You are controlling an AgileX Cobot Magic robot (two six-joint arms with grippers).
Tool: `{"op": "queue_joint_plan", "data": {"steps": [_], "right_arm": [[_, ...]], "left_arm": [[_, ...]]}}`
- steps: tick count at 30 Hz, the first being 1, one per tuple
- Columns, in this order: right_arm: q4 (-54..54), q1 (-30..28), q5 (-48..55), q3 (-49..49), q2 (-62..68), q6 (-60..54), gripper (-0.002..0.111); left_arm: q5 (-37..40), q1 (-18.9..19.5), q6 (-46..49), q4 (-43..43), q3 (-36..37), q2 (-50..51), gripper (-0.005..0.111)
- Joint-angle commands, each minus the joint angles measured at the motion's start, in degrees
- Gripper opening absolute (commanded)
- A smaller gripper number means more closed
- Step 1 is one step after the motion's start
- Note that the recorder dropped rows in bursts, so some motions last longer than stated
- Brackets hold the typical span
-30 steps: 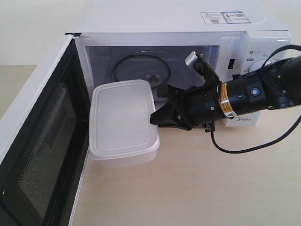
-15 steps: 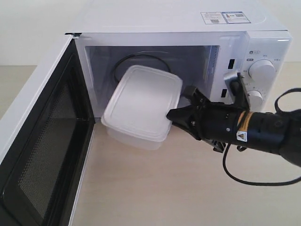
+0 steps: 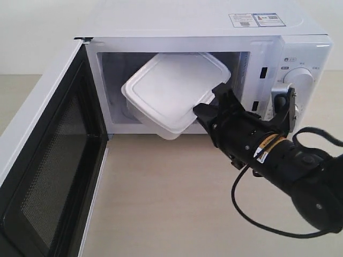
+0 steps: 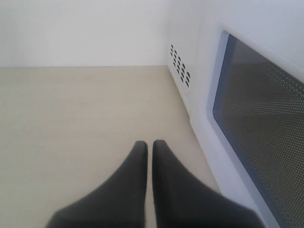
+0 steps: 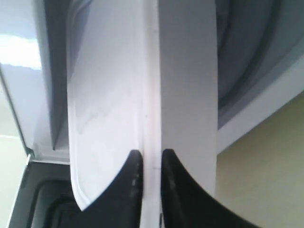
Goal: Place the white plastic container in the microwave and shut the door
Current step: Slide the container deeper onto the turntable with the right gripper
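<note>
R end effector [image 3: 202, 113] clamps container [image 3: 174, 85] rim. It's tilted, partway thru microwave [image 3: 187, 21] opening, not set down. To do: release, withdraw, shut door [image 3: 53, 160].

Exterior: above the front, facing the microwave [image 3: 187, 21] cavity.
Left wrist: low over the counter [image 4: 71, 109], beside the door [image 4: 256, 133].
Right wrist: tight on the white plastic container [image 5: 185, 71], shared with the exterior view.

Right arm [image 3: 278, 158] stretched forward — its fingers [image 5: 130, 190] clamped narrow; left fingers [image 4: 127, 190] pressed together.
</note>
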Motion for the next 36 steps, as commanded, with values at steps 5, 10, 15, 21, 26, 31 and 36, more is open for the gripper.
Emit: {"op": "queue_joint_plan", "data": {"steps": [5,10,15,21,26,31,36], "right_arm": [[21.45,8.43,-5.34,-0.06,-0.84,-8.66,0.000],[22.74,8.43,-2.25,-0.06,-0.84,-8.14,0.000],[22.80,8.43,7.98,-2.10,-0.84,-8.04,0.000],[24.17,8.43,11.12,-8.48,-0.84,-13.11,0.000],[26.92,8.43,15.32,-14.41,0.12,-15.87,0.000],[28.79,8.43,18.25,-18.08,3.27,-15.75,0.000],[32.65,8.43,18.03,-19.64,6.14,-15.62,0.000]], "left_arm": [[-0.22,0.06,0.15,-0.45,0.21,-0.21,0.004],[-0.22,0.06,0.15,-0.45,0.21,-0.21,0.004],[-0.22,0.06,0.15,-0.45,0.21,-0.21,0.004],[-0.22,0.06,0.15,-0.45,0.21,-0.21,0.004],[-0.22,0.06,0.15,-0.45,0.21,-0.21,0.004],[-0.22,0.06,0.15,-0.45,0.21,-0.21,0.004],[-0.22,0.06,0.15,-0.45,0.21,-0.21,0.004]]}}
